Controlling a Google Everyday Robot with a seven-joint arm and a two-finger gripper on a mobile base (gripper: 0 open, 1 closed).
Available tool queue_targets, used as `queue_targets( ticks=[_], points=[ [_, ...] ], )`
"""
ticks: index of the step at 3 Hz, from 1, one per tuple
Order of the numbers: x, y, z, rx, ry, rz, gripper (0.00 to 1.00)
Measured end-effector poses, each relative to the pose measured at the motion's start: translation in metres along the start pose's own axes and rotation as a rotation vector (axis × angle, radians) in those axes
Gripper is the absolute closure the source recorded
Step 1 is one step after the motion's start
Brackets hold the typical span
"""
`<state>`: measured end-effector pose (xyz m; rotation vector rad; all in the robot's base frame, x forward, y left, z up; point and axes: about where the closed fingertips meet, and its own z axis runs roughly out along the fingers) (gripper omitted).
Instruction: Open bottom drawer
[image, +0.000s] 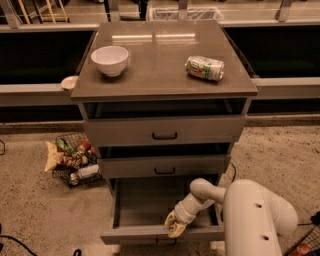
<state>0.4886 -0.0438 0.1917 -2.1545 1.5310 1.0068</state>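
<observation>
The white arm (209, 192) is reaching in from five o'clock, its gripper (175, 226) hanging at six o'clock, pointing toward seven.

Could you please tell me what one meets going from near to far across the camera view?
The gripper at the front edge of the bottom drawer, which stands open → middle drawer → top drawer → cabinet top, with a white bowl and a tipped can.

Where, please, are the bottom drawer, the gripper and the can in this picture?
bottom drawer (142, 202): camera view, its bare floor.
gripper (175, 229): camera view, tip, at the drawer's front edge.
can (205, 68): camera view, its side.
</observation>
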Motion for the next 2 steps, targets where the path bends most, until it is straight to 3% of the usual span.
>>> queue_targets(
  ticks=[1, 2],
  points=[
    [-0.005, 0.011, -0.020, 0.044, 0.016, -0.031, 0.11],
    [-0.014, 0.042, -0.041, 0.098, 0.018, -0.048, 0.00]
  ],
)
